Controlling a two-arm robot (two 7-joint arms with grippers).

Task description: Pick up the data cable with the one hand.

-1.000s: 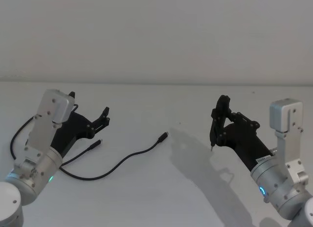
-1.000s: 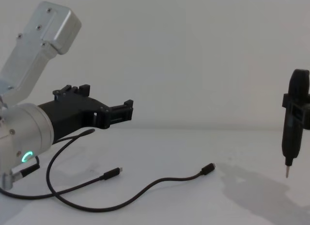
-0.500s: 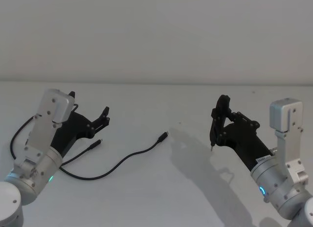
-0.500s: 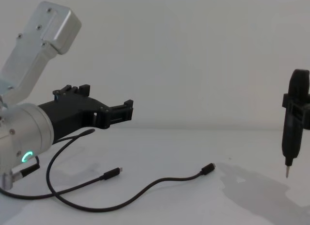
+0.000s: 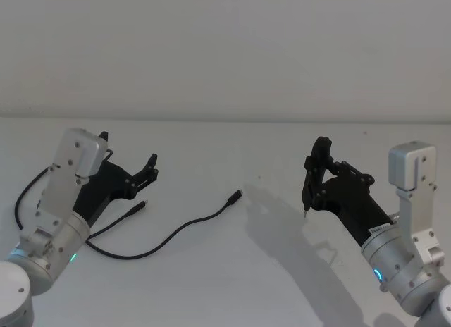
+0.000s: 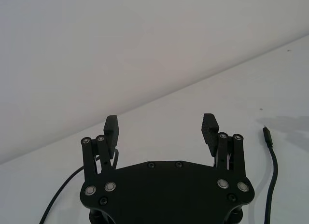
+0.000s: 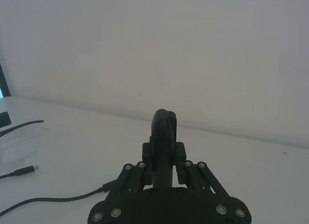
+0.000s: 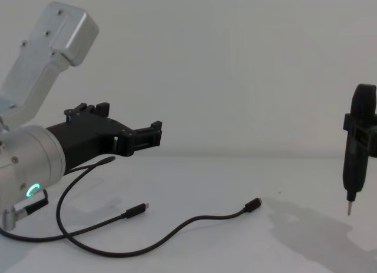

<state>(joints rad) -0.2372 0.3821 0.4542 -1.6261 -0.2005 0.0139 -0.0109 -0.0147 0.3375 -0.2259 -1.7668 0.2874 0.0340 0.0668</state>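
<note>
The data cable [image 5: 176,235] lies in a loose curve on the white table [image 5: 232,285], one small plug [image 5: 236,196] pointing toward the middle. It also shows in the chest view as the cable [image 8: 177,229] and beside my left fingers as the cable [image 6: 273,161]. My left gripper [image 5: 128,152] hovers open above the cable's left part, nothing between its fingers [image 6: 111,125]. Its wrist carries a green ring [image 8: 32,189]. My right gripper [image 5: 320,189] is held at the right, shut on a slim black tool [image 8: 356,149] with a pointed metal tip.
A second small plug [image 5: 141,206] lies just under the left gripper, and a stretch of black cord [image 5: 28,189] loops behind the left arm. A plain pale wall [image 5: 225,52] rises behind the table.
</note>
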